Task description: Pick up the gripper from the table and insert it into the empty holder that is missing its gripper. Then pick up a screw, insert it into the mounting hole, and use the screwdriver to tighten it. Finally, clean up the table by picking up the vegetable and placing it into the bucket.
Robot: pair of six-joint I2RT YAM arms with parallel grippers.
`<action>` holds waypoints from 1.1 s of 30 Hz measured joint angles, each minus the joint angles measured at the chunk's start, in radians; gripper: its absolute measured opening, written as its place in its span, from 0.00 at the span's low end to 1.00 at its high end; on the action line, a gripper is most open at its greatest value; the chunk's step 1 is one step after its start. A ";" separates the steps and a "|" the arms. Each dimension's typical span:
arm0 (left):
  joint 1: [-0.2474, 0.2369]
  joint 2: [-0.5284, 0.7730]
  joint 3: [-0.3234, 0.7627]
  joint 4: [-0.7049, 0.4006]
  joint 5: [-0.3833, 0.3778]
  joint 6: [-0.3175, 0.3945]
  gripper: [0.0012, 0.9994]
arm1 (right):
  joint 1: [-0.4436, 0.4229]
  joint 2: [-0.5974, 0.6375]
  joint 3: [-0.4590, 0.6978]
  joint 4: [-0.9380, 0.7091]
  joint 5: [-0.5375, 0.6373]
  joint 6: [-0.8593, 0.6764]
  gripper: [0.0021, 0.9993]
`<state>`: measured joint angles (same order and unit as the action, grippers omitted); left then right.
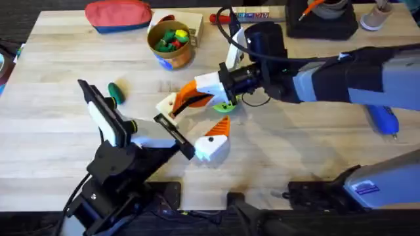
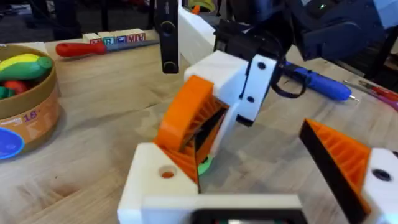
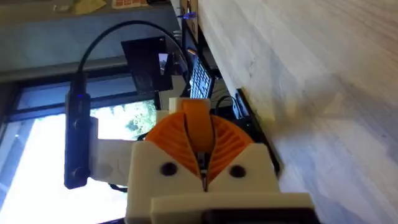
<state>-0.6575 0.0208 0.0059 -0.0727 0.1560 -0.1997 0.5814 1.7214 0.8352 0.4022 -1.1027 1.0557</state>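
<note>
The cream-white gripper (image 1: 167, 105) (image 2: 155, 180) sits at one end of my left arm's black rail, its round hole facing up. My right gripper (image 1: 180, 105) (image 2: 177, 152) (image 3: 198, 109) is shut, its orange tips on that piece. My left gripper's other finger, a white block with an orange triangle, sits at the rail's other end. My left gripper (image 1: 190, 126) (image 2: 249, 177) stands open. The blue screwdriver (image 1: 384, 121) (image 2: 317, 81) lies far right. The green vegetable (image 1: 117, 92) lies left of the arms, and the bucket (image 1: 170, 42) (image 2: 25, 106) stands behind. The screw is out of view.
A green disc (image 1: 223, 106) lies under my right gripper. A red pouch (image 1: 118, 14) and a red-handled screwdriver (image 1: 223, 18) (image 2: 81, 48) lie along the back edge. Black gear (image 1: 321, 19) stands at the back right.
</note>
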 joint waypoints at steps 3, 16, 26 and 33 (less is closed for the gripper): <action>0.000 0.000 0.000 -0.001 -0.005 -0.001 0.99 | 0.004 0.000 0.000 0.002 0.007 0.000 0.00; 0.000 0.000 0.000 0.001 0.006 0.003 0.99 | -0.007 0.000 0.000 0.001 -0.043 -0.058 0.07; -0.013 0.000 0.000 0.007 0.065 0.026 0.99 | -0.014 0.000 0.000 0.043 -0.137 -0.088 0.45; -0.013 0.000 0.000 0.009 0.086 0.027 0.99 | -0.021 0.000 0.000 0.046 -0.156 -0.120 0.96</action>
<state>-0.6708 0.0204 0.0059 -0.0639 0.2417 -0.1726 0.5602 1.7218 0.8352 0.4480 -1.2587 0.9361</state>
